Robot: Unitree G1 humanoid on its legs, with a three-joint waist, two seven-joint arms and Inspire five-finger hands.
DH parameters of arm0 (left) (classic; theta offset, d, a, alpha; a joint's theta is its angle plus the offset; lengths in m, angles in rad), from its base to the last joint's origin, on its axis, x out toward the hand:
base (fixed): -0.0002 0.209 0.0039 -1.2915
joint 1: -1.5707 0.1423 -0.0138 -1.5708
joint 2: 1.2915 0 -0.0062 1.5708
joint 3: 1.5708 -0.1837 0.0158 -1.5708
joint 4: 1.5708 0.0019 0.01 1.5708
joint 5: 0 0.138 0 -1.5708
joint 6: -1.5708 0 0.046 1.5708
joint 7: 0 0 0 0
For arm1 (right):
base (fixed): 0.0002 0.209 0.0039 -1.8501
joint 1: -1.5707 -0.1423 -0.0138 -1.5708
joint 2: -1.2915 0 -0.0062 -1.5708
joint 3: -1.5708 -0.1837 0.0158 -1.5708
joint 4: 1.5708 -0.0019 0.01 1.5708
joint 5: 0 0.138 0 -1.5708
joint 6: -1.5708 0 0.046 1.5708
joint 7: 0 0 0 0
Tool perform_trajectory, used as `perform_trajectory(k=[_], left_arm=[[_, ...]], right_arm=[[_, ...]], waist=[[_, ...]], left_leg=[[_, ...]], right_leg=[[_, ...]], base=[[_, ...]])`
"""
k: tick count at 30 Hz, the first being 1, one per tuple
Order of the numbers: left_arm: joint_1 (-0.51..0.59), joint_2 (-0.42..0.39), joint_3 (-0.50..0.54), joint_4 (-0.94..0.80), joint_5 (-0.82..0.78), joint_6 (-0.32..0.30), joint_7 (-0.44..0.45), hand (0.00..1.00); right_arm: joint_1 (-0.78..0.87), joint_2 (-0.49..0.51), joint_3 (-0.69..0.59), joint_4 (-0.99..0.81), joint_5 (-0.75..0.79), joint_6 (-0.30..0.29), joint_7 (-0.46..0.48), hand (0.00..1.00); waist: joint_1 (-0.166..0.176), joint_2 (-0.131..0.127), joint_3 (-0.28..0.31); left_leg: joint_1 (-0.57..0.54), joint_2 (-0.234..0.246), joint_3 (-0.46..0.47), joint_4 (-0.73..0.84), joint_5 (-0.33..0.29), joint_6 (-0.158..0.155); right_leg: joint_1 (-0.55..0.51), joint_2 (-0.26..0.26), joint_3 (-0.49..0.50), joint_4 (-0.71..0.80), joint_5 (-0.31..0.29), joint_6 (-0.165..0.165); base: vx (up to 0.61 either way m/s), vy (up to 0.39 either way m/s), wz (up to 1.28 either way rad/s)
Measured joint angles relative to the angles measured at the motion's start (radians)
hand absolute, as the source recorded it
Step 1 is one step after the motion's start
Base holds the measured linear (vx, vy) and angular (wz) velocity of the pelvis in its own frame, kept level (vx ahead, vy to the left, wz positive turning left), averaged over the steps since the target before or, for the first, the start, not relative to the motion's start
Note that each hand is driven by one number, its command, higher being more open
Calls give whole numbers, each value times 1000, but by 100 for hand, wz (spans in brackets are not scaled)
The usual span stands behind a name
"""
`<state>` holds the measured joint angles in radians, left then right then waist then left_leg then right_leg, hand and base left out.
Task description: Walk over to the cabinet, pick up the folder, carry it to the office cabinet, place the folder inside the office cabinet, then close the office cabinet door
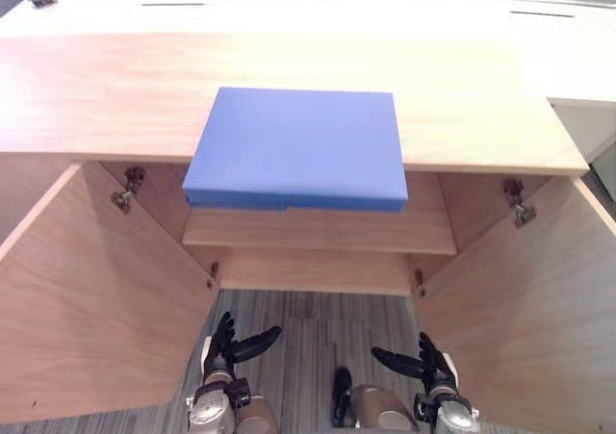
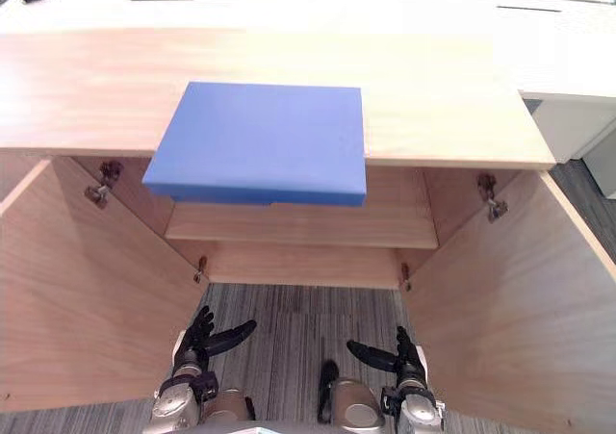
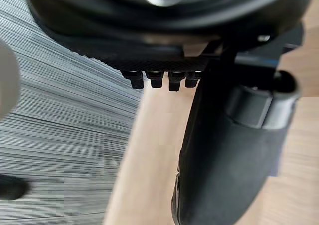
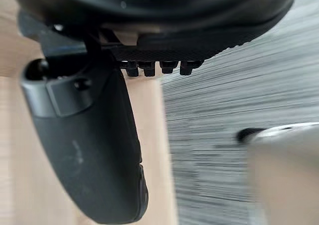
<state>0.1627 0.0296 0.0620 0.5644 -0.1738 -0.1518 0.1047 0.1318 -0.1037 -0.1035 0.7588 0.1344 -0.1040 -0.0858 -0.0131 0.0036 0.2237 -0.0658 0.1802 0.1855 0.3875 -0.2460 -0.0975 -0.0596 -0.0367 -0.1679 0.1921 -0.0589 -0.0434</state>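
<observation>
A flat blue folder [image 1: 298,145] lies on top of the light wooden cabinet [image 1: 96,97], its near edge jutting out over the front. Below it both cabinet doors stand wide open, the left door [image 1: 87,299] and the right door [image 1: 529,309], showing an inner shelf [image 1: 318,230] with another blue folder on it. My left hand [image 1: 223,343] hangs low near the floor between the doors, fingers straight, holding nothing. My right hand [image 1: 423,359] hangs likewise at the lower right, open and empty. In the wrist views the left thumb [image 3: 224,160] and right thumb [image 4: 94,150] stand straight.
Grey striped carpet [image 1: 308,328] lies between the open doors. A white counter [image 1: 577,30] runs behind the cabinet, with a white unit [image 1: 589,126] at the right.
</observation>
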Motion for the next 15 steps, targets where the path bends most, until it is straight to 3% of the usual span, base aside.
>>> perform_trajectory(k=[1, 2, 3, 7, 10, 15], left_arm=[[-1, 3, 0, -18, 0, -1, 1, 100], [-3, 3, -4, -34, 1, -1, 1, 100], [2, 16, -12, -59, 9, -1, 2, 100], [62, 66, -21, -273, 73, -8, 3, 100], [119, 111, -7, -449, 123, -19, 10, 100], [211, 121, 28, -709, 238, -73, 75, 100]], right_arm=[[-7, -1, -8, 2, 0, 0, 0, 100], [-4, -9, -13, 6, -1, 0, 0, 100], [-1, -8, -15, 22, -1, 2, 0, 100], [37, -9, -15, 26, -2, 2, 4, 100], [43, -9, -15, 53, -3, 2, 6, 100], [47, -13, 1, 54, -21, -10, 11, 100]], waist=[[0, 7, -4], [-5, 26, -15], [-3, 19, -26], [-3, 17, -33], [-2, 20, -39], [12, 26, -51]], left_leg=[[1, -7, -4, -78, 50, 1], [4, -14, -4, -161, 155, 9], [28, -27, 4, -193, 160, 16], [88, -79, 14, -269, 176, 37], [112, -96, 4, -285, 179, 41], [141, -104, -1, -307, 185, 51]], right_leg=[[1, 1, 5, -6, 2, 4], [7, 9, 11, -18, 2, 20], [15, 1, 29, -38, 11, 43], [72, -39, 34, -106, 29, 72], [98, -49, 25, -117, 28, 83], [119, -52, 25, -120, 29, 85]], base=[[183, 123, -25], [198, 181, -24], [150, 165, -15], [84, 159, -1], [21, 53, 10], [-42, 9, 2]])
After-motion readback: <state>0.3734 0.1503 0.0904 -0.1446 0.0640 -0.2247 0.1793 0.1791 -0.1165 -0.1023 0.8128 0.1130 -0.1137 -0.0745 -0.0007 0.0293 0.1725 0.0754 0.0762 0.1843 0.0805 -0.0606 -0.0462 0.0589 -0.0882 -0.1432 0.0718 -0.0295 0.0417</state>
